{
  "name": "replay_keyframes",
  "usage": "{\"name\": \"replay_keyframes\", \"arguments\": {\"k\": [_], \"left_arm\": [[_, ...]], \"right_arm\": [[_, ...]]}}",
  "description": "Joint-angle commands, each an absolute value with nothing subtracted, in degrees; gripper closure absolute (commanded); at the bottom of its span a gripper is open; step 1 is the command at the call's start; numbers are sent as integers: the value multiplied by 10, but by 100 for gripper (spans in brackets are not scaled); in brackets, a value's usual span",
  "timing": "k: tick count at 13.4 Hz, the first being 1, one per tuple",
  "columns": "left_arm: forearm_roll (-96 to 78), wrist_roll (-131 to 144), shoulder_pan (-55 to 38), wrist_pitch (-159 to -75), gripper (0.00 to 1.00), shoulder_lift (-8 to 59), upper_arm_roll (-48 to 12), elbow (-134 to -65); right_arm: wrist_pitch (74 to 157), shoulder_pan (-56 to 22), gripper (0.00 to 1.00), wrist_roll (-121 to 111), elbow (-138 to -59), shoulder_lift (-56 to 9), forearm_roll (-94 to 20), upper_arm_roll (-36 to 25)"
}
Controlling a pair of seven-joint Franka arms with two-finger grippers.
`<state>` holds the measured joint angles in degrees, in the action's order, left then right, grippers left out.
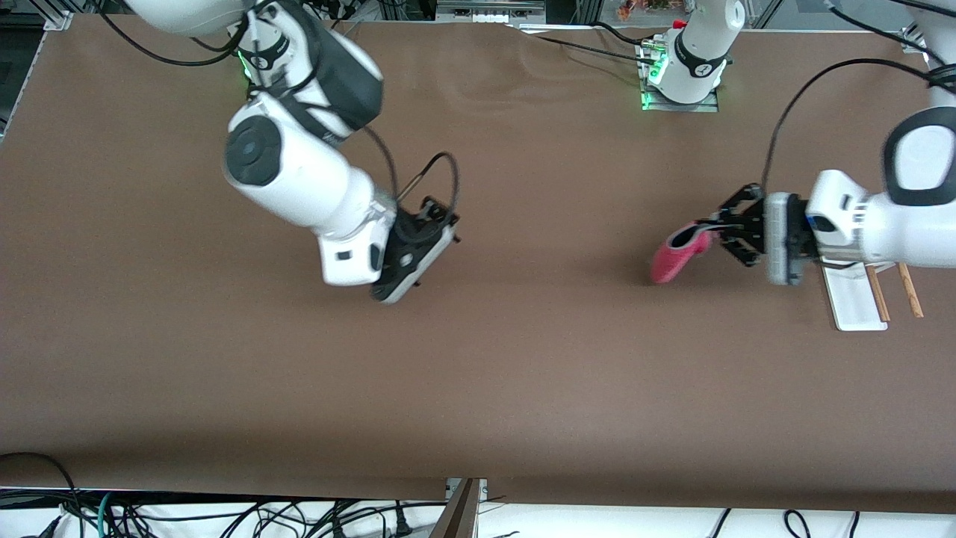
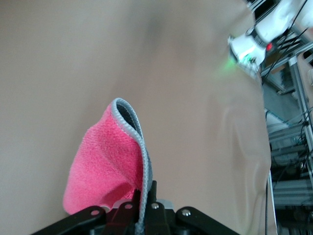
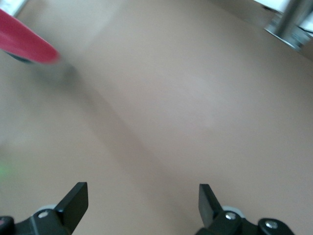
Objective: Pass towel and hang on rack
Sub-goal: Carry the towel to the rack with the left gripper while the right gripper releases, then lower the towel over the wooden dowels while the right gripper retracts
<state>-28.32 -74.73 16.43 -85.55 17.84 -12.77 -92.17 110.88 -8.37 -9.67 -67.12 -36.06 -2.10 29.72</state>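
Pink-red towel [image 1: 676, 258] hangs from the left gripper [image 1: 715, 230], fingers pinched tight on one edge, cloth drooping over bare brown table [image 1: 523, 359] toward the left arm's end. Left wrist view shows the towel [image 2: 105, 169] folded over, grey edging running along the fold down into the clamped fingers [image 2: 129, 210]. Rack [image 1: 870, 291] sits just beside the left gripper, partly hidden under the arm; white base plate and two brown rods stick out on the side nearer the front camera. Towel is near the rack but not on it. Right gripper [image 1: 437, 217] hangs over the table toward the right arm's end, well apart from the towel. Right wrist view shows its fingers [image 3: 76, 200] spread wide, nothing between them, a red blur of towel [image 3: 24, 44] in one corner.
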Motion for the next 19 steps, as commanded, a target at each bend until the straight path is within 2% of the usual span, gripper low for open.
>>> {"name": "replay_keyframes", "arguments": {"k": [1, 5, 8, 11, 16, 19], "left_arm": [[-215, -755, 234, -827, 100, 192, -136, -882], [-137, -758, 344, -827, 100, 243, -131, -803], [-113, -760, 426, -834, 100, 284, -131, -781], [-113, -807, 483, -854, 100, 358, -131, -717], [-113, -860, 501, -944, 100, 389, -90, -708], [-113, -880, 502, -976, 100, 402, -75, -713]], "right_arm": [[1060, -38, 0, -100, -671, -348, -16, 302], [973, -26, 0, -98, -671, -299, 45, 231], [970, -23, 0, -98, -675, -249, 45, 147], [970, -15, 0, -100, -713, -198, 44, 86], [962, 31, 0, -99, -787, -117, 46, 76], [903, 33, 0, -93, -802, -91, 40, 37]]}}
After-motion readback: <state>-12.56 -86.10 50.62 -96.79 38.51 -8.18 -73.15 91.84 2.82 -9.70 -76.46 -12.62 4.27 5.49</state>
